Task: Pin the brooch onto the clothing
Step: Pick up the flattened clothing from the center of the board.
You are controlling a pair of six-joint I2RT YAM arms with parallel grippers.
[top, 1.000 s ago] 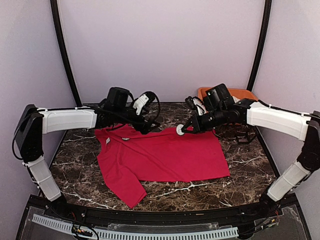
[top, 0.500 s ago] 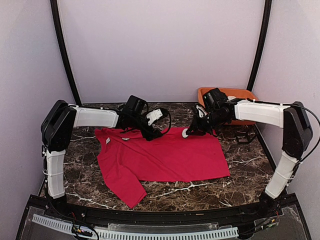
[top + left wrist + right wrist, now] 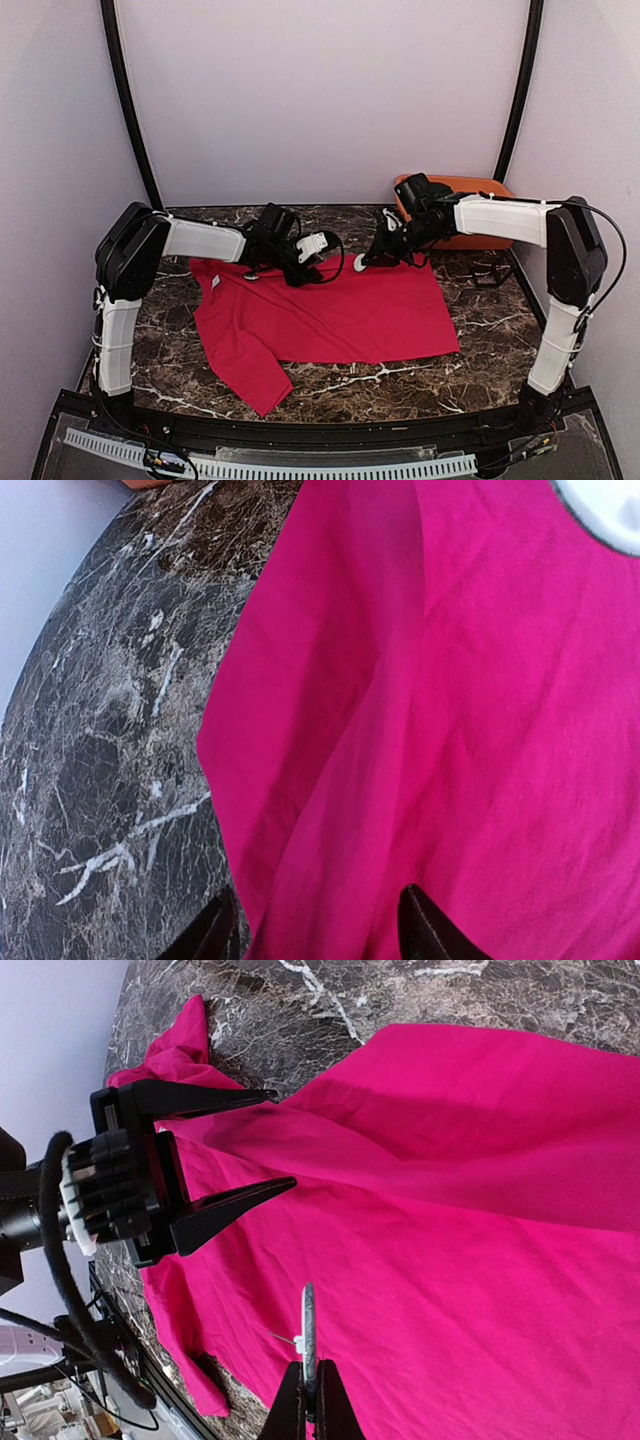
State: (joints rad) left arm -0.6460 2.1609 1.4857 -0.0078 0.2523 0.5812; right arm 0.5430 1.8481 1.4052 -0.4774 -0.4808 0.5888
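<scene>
Holding brooch (image 3: 308, 1325) edge-on over shirt (image 3: 340, 315), which lies mid-frame on the table (image 3: 480, 350) in top view: right gripper (image 3: 309, 1400) clamped on brooch; left gripper (image 3: 283, 1137) spread astride a raised fold at shirt's upper edge; step judged lining-up; next calls for pinching that fold and piercing it with the brooch.

Brooch (image 3: 608, 510): cut off by left wrist view's top-right corner; edge-on in right wrist view, face hidden (pin too thin to judge). Left gripper (image 3: 315, 925): only fingertips show, at bottom edge. Orange tray (image 3: 470, 183): partly behind right arm.
</scene>
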